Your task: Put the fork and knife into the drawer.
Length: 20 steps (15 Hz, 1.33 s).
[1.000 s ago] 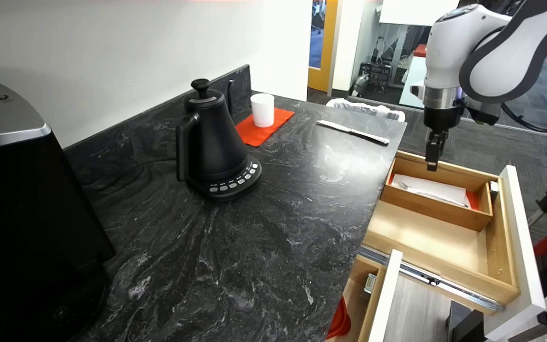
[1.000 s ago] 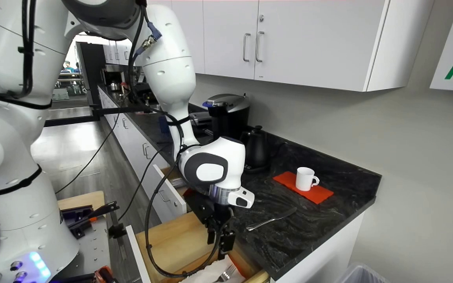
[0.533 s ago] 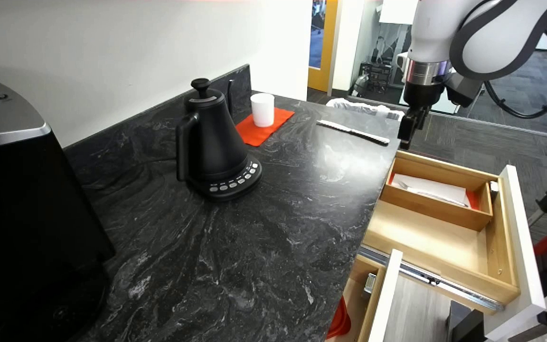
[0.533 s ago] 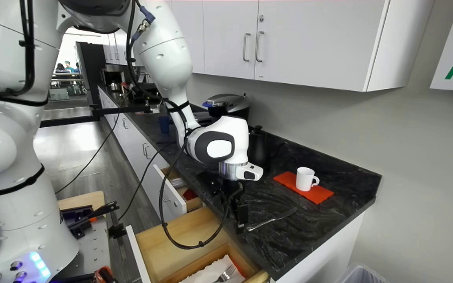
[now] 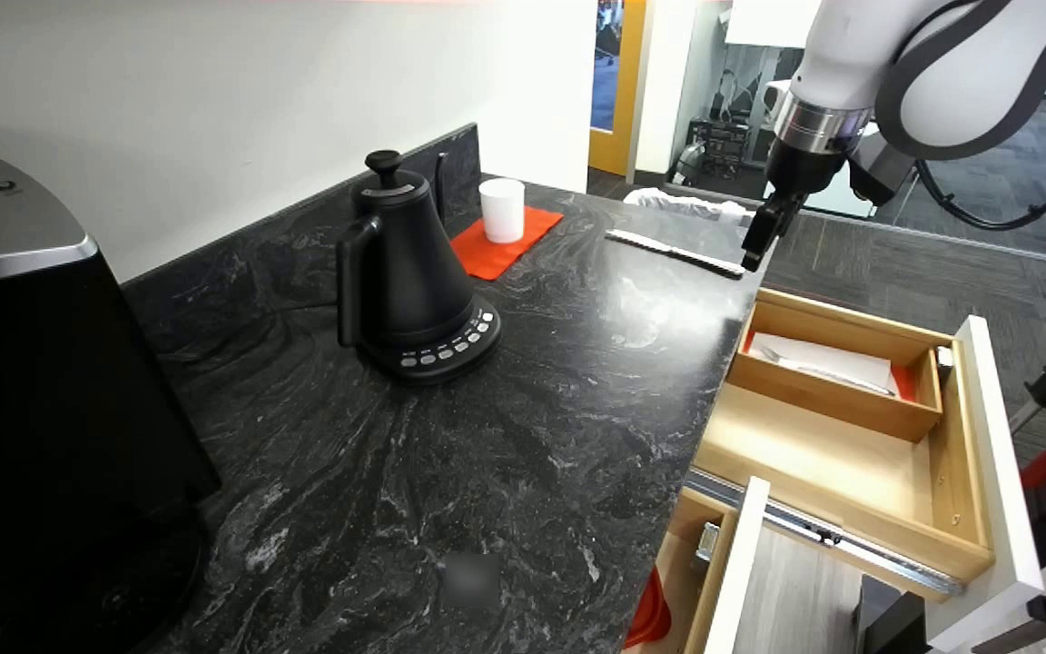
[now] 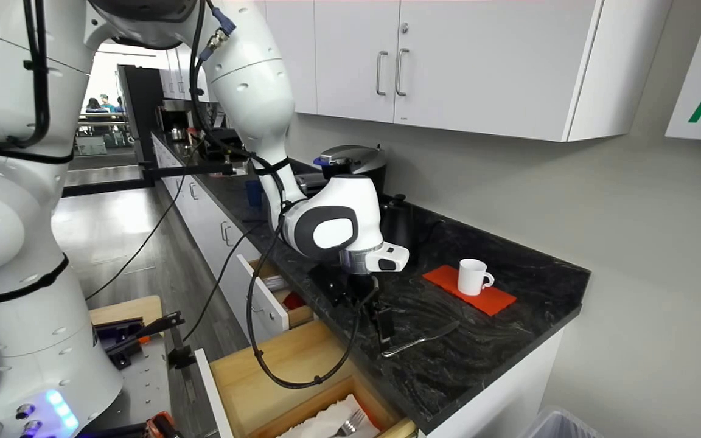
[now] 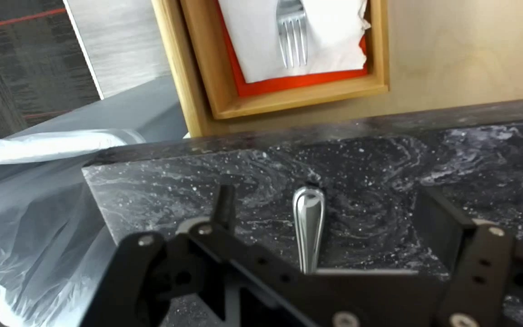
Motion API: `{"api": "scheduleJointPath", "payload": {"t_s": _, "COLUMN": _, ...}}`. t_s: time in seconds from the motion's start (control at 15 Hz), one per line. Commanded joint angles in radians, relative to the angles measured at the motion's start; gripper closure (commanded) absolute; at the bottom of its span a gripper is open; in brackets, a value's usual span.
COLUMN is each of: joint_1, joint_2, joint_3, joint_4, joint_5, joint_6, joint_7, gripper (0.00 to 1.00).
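The knife point(image 5: 674, 252) lies on the dark counter near its edge in both exterior views point(image 6: 421, 342). In the wrist view its silvery handle point(image 7: 309, 227) lies between my spread fingers, nearer the left one, touching neither; the rest is hidden by the gripper. My gripper point(image 7: 332, 200) is open and empty. It stands tilted at the knife's handle end in both exterior views. The fork point(image 7: 292, 38) lies on a white napkin in the wooden box inside the open drawer point(image 7: 461, 54). The fork also shows in both exterior views point(image 5: 827, 373) point(image 6: 350, 424).
A white mug point(image 6: 472, 277) stands on a red napkin point(image 6: 499, 300) behind the knife. A black kettle point(image 5: 414, 263) stands farther along the counter. A second, narrower drawer point(image 5: 741, 581) is open beside the wide one. A lined bin point(image 7: 30, 195) stands by the counter's end.
My gripper has moved from over the drawer's box to the counter edge at the knife's handle, and has tilted. The knife, fork and drawer have not moved.
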<state>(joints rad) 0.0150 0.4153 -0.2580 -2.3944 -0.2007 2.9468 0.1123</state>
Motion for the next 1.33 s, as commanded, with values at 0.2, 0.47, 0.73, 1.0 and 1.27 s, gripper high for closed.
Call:
{"api": "scheduleJointPath", "payload": {"t_s": 0.2, "joint_1": -0.003, "joint_2": 0.026, "joint_3": -0.028, "joint_4": -0.034, "joint_5": 0.048, "joint_6": 0.205, "joint_7": -0.014, "gripper": 0.00}}
{"api": "scheduleJointPath", "payload": {"t_s": 0.47, "joint_1": -0.012, "joint_2": 0.063, "joint_3": 0.005, "joint_4": -0.005, "joint_5": 0.102, "joint_6": 0.227, "joint_7": -0.025, "gripper": 0.00}}
{"api": "scheduleJointPath", "payload": {"t_s": 0.73, "joint_1": -0.001, "joint_2": 0.116, "joint_3": 0.003, "joint_4": 0.051, "joint_5": 0.128, "joint_6": 0.231, "joint_7": -0.028, "gripper": 0.00}}
{"api": "scheduleJointPath", "payload": {"t_s": 1.0, "joint_1": -0.009, "joint_2": 0.163, "joint_3": 0.009, "joint_4": 0.128, "joint_5": 0.146, "joint_6": 0.217, "joint_7": -0.030, "gripper": 0.00}}
{"api": "scheduleJointPath", "payload": {"t_s": 1.27, "joint_1": -0.023, "joint_2": 0.215, "joint_3": 0.022, "joint_4": 0.194, "joint_5": 0.164, "joint_6": 0.201, "joint_7": -0.030, "gripper": 0.00}}
